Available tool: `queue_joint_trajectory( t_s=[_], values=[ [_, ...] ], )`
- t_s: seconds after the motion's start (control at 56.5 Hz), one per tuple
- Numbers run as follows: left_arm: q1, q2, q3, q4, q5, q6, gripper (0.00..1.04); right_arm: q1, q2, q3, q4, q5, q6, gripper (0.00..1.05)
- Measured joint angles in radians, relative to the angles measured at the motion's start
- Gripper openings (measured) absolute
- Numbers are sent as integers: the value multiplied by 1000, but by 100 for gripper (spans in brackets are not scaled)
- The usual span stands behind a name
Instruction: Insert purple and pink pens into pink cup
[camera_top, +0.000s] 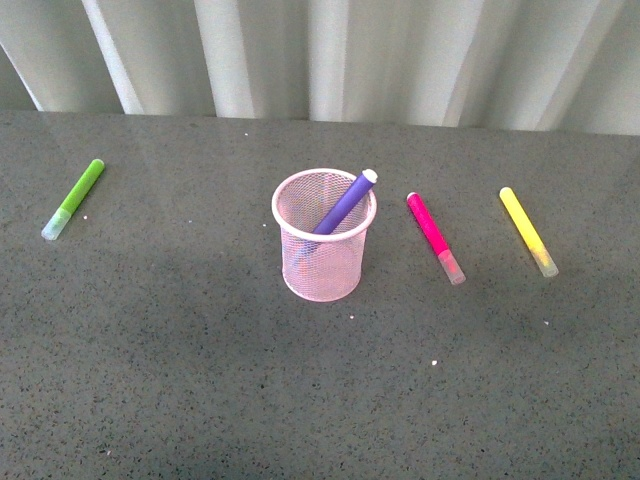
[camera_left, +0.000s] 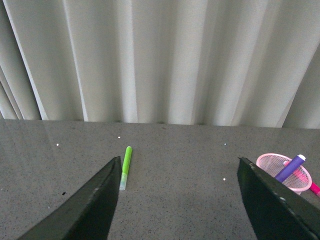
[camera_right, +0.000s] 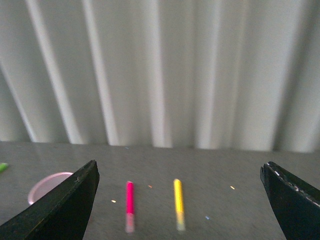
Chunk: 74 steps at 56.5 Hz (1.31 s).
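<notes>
Left fingers (camera_left: 95, 205) spread wide, gripping nothing; right fingers (camera_right: 65, 205) spread wide too, empty; purple pen (camera_top: 347, 203) stands tilted inside pink cup (camera_top: 330, 272) mid-counter (camera_top: 200, 380), upper end leaning far-right over the rim, lower part dim through mesh; pink pen (camera_top: 434, 237) lies flat just right of cup, not touching, long axis far-left to near-right, clear cap at near end; right wrist view blurred, cup partly hidden behind a finger; green pen (camera_top: 74, 199) at left, yellow pen (camera_top: 528, 232) at right.

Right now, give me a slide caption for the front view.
Purple pen leans inside the pink cup; pink pen lies on the table between cup and yellow pen.
</notes>
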Motion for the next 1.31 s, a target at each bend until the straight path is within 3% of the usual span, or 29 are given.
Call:
queue_joint_trajectory(
  t_s=[0.124,0.23,0.354,0.442,0.566,0.69,0.902,1.309],
  values=[
    [0,0,0,0,0,0,99,-31,229,102,267,-56,45,98],
    [0,0,0,0,0,2,98,-9,497,262,513,5,43,98],
    [0,0,0,0,0,2,98,47,850,487,634,137,-10,98],
    [0,0,0,0,0,2,98,86,1154,685,559,253,-72,98],
    [0,0,0,0,0,2,98,145,1596,958,322,386,-136,98],
    [0,0,0,0,0,2,98,201,1857,1111,107,383,-175,98],
    [0,0,0,0,0,2,98,282,2050,1220,-78,356,-148,98],
    [0,0,0,0,0,2,98,334,2224,1341,-175,322,26,98]
  ],
)
